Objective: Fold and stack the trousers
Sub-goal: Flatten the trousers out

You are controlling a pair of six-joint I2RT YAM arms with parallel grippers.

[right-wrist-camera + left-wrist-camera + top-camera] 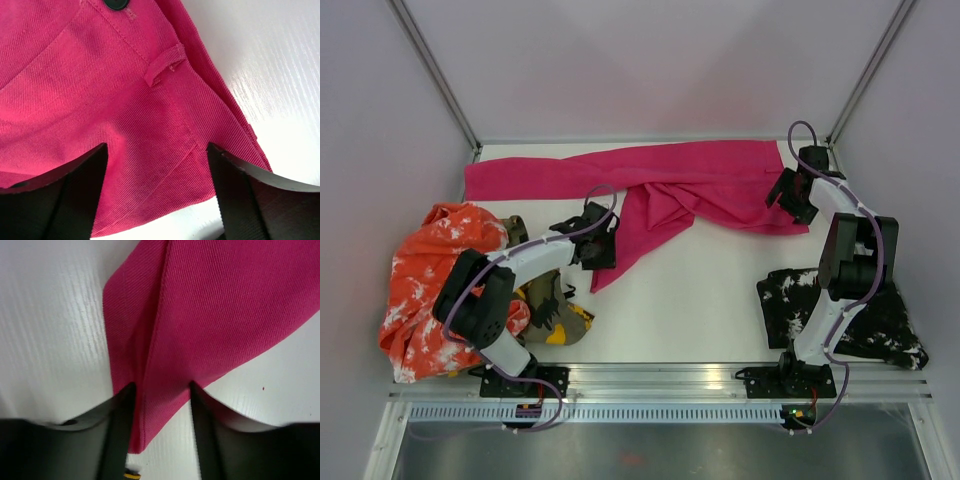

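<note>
The magenta-pink trousers lie spread along the back of the table, one leg running left and the other folded down toward the middle. My left gripper is open over the lower end of that folded leg. In the left wrist view its fingers straddle the pink hem, and the gripper is not closed on it. My right gripper is open at the waist end on the right. In the right wrist view the gripper hovers wide open over the waistband corner, with a belt loop beyond.
Orange-white mottled trousers are heaped at the left edge. Olive-yellow camouflage trousers lie by the left arm's base. Black trousers with white splatters lie at the right front beside the right arm. Walls enclose the table on three sides.
</note>
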